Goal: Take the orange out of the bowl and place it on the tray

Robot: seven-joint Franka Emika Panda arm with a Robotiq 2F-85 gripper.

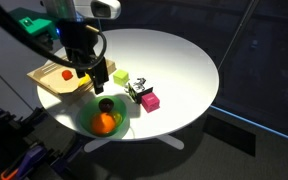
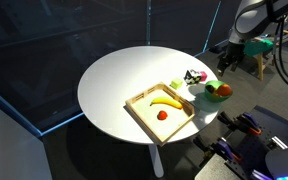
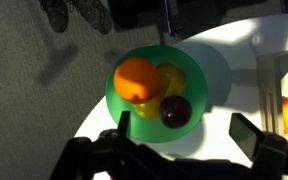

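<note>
smooth orange [image 3: 136,78], round green bowl [image 3: 116,105], wooden tray [image 2: 142,112]

I work in what looks like a lab or office space: a round white table [image 2: 124,70] on grey carpet [image 3: 24,90], dark glass partitions [image 2: 24,50] around it, and cables and gear [image 2: 249,145] crowding the floor beside the table.
</note>
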